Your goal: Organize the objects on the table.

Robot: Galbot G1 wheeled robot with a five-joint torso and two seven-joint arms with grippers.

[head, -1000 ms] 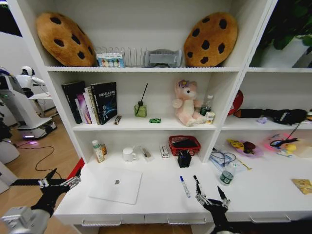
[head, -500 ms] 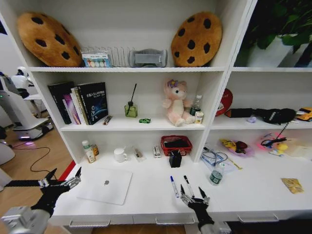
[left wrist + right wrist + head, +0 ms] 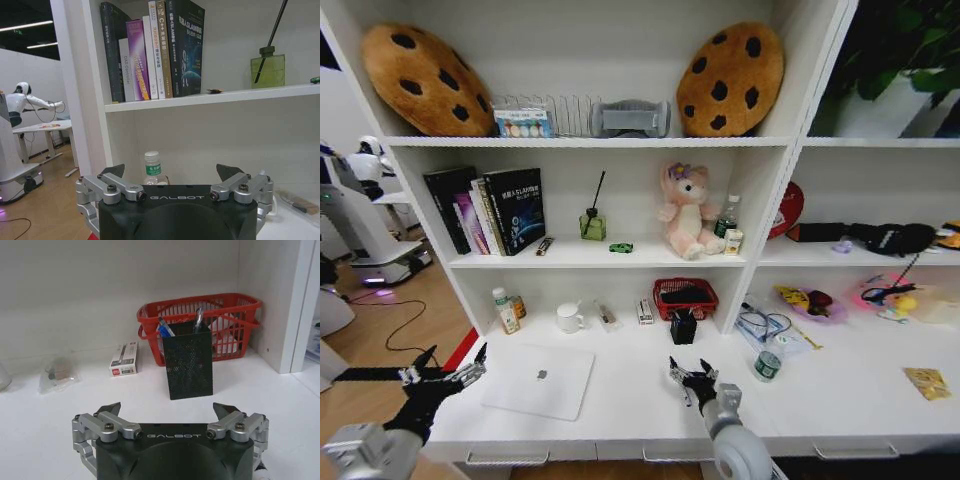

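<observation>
Holding pens, black mesh cup point(image 3: 188, 360), red basket point(image 3: 235, 315) behind, touching

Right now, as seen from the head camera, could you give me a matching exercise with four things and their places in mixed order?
Things:
1. laptop
2. toy car
3. clear bottle
4. black mesh pen holder

Places:
A. on the shelf, left of the plush bear
B. on the desk, right of the right pincer
C. directly in front of the red basket
D. flat on the desk, nearest the left pincer

Pairs: 1-D, 2-A, 3-B, 4-C.
</observation>
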